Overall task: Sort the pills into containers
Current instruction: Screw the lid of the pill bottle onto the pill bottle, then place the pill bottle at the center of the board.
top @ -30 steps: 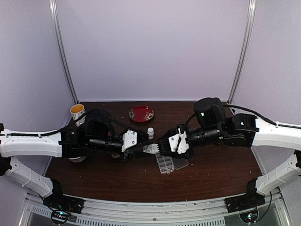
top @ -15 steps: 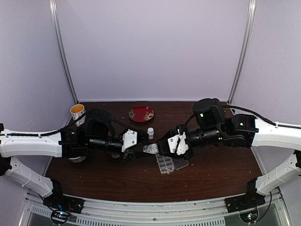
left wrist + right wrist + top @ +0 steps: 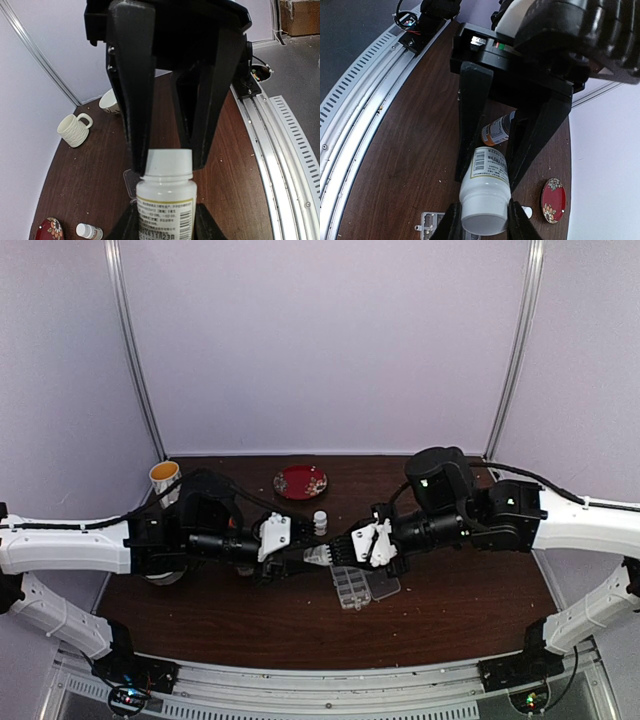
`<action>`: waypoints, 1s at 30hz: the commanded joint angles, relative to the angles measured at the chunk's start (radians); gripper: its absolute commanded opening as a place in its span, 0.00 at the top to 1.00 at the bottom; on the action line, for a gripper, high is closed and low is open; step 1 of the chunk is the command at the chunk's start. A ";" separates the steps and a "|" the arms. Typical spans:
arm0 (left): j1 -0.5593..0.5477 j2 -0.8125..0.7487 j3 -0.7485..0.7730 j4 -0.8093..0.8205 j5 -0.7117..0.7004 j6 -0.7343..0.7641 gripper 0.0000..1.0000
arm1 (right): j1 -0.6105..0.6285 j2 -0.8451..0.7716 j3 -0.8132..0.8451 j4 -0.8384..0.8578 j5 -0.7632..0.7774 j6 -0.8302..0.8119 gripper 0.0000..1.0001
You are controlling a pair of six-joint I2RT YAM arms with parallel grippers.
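Note:
Above the table's middle, my left gripper (image 3: 298,560) (image 3: 166,222) is shut on the body of a white labelled bottle (image 3: 318,556) (image 3: 166,200) (image 3: 486,180). The bottle lies level and points right. My right gripper (image 3: 342,551) (image 3: 484,224) faces it, with its fingers (image 3: 136,110) pressed on both sides of the white cap (image 3: 167,162). The clear organizer box with the containers (image 3: 350,588) (image 3: 426,221) lies open on the table just below and to the right. Pale specks that look like pills (image 3: 428,231) lie in its cells, too small to be sure.
A small white bottle (image 3: 320,521) (image 3: 89,231) stands behind the grippers, with a red plate (image 3: 300,481) (image 3: 553,200) further back. An orange bottle (image 3: 497,131) lies under the left arm. A white mug and a white bowl are at the far left.
My right gripper has moved left onto the bottle's cap and its fingers have closed on it. The left arm and the bottle have stayed put.

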 commanded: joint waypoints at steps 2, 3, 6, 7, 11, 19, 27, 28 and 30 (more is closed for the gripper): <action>-0.008 -0.029 0.009 0.078 0.012 -0.005 1.00 | 0.008 0.014 0.043 0.016 0.029 0.141 0.89; -0.007 -0.031 0.005 0.087 0.009 -0.003 1.00 | 0.007 0.013 0.043 0.021 0.035 0.184 0.91; -0.008 -0.042 0.000 0.112 -0.009 0.002 1.00 | 0.008 0.015 0.051 0.019 0.048 0.329 0.96; -0.007 -0.045 -0.001 0.119 -0.012 0.009 1.00 | 0.007 0.018 0.052 0.016 0.045 0.381 0.97; -0.007 -0.066 0.001 0.133 -0.020 0.031 1.00 | 0.007 0.032 0.051 0.011 0.024 0.627 0.99; -0.007 -0.088 0.005 0.138 -0.042 0.062 1.00 | 0.007 0.100 0.129 -0.092 -0.028 0.985 1.00; -0.006 -0.076 0.003 0.142 -0.072 0.053 0.99 | -0.008 0.133 0.216 -0.234 0.022 0.918 1.00; -0.007 -0.077 0.000 0.148 -0.083 0.043 0.86 | -0.015 0.129 0.215 -0.238 0.022 0.913 1.00; -0.006 -0.079 -0.015 0.174 -0.103 0.010 0.52 | -0.038 0.122 0.217 -0.261 0.014 0.901 1.00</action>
